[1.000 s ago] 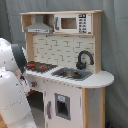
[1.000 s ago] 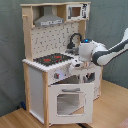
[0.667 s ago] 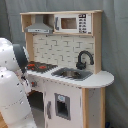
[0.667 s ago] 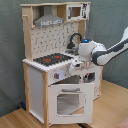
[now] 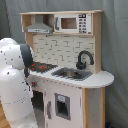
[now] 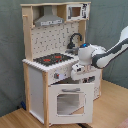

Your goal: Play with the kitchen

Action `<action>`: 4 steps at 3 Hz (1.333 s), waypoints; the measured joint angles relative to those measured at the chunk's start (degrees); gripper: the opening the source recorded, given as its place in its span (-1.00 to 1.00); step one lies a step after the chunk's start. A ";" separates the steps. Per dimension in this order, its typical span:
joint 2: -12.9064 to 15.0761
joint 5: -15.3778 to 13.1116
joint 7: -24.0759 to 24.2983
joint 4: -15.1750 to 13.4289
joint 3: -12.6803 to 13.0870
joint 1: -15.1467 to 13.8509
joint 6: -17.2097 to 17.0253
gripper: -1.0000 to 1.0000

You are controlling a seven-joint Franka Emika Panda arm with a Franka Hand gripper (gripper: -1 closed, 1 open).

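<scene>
White-and-wood describes the kitchen [image 6: 55, 65], which stands against the grey backdrop in both exterior views. Reading the second exterior view left to right, you have the grey hood [image 6: 49, 20] at upper left, then the black-red hob [image 6: 51, 59] on the counter, with the windowed oven door [image 6: 71, 102] below it standing well open. Next comes the black faucet [image 6: 75, 40] at the far side of the counter. Rightmost, the gripper [image 6: 79, 71] points down behind the open oven door. You cannot tell whether it is parted or closed. Judgement: play is mid-course, with the gripper at the oven door; hob, sink and upper shelf look untouched.
</scene>
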 joint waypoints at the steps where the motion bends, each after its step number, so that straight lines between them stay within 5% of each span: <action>1: -0.02 0.00 2.47 -0.72 4.52 -3.12 0.00 -1.00; 4: -1.15 0.13 12.17 -1.36 15.80 -12.28 -0.07 -1.00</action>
